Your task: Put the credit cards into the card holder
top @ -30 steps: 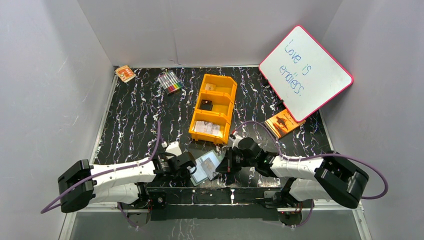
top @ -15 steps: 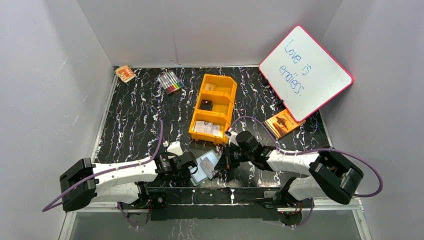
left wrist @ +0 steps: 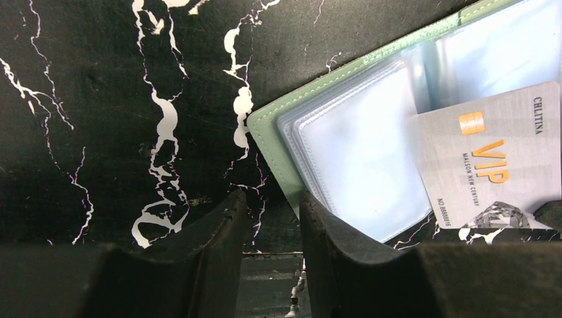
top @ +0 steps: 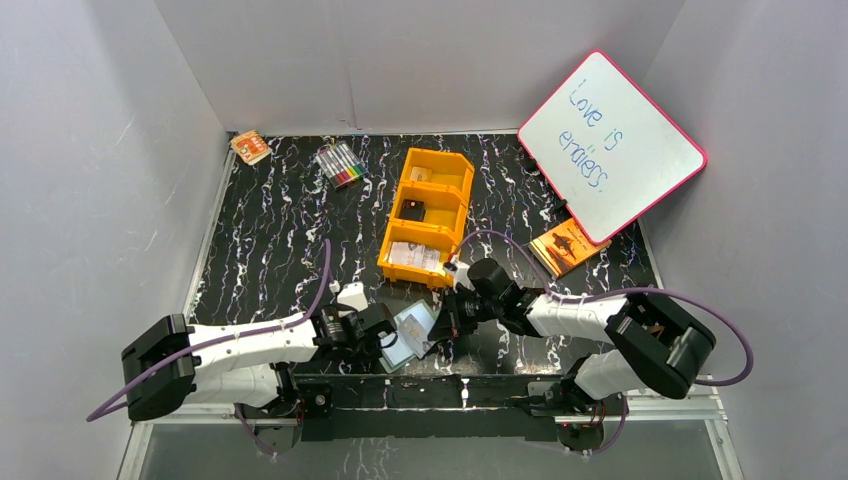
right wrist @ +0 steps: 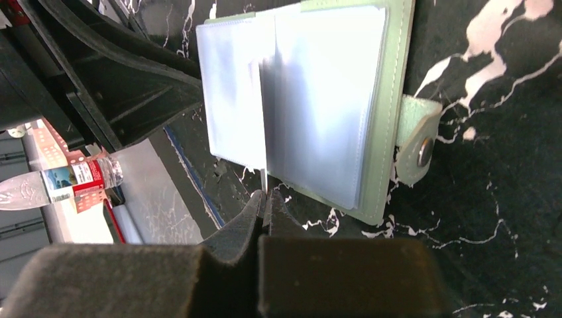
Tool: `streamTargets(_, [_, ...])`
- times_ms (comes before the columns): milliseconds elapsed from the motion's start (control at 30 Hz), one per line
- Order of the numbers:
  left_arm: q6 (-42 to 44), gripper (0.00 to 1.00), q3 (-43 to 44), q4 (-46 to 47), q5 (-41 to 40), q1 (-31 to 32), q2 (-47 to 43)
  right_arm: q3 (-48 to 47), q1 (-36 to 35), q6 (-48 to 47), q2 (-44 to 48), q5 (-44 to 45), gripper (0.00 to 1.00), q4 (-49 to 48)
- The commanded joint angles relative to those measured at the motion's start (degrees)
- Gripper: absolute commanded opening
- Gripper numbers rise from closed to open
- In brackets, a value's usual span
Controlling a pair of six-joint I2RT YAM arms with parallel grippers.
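Count one card holder, open at the table's near edge between both claws, and one silver card on its clear pockets, reading "VIP", "CHLITINA". Note right claw pinched tight on the card's edge; left claw part-open, empty, at the holder's corner.

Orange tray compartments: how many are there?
3 in the orange tray: nearest holds pale cards, middle a small black item, farthest a small pale item. More may lie underneath.

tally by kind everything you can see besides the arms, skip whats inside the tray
card holder: 1
credit card: 1
orange tray: 1
whiteboard: 1
marker pack: 1
small orange box: 1
orange booklet: 1
total: 7
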State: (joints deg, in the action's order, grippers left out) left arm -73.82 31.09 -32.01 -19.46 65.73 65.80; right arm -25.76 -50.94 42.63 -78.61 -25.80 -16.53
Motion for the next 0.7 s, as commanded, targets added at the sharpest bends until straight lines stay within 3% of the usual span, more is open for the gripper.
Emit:
streamTargets(0, [1.2, 0.33, -1.0, -0.9, -0.7, -0.3, 1.8, -3.2, 0.9, -4.4, -1.2, -1.4, 0.0, -0.4])
streamTargets(667, [2.5, 0.3, 0.0, 0.2, -0.3, -0.3, 4.6, -4.9, 3.1, -4.7, -6.5, -7.9, 0.0, -4.3])
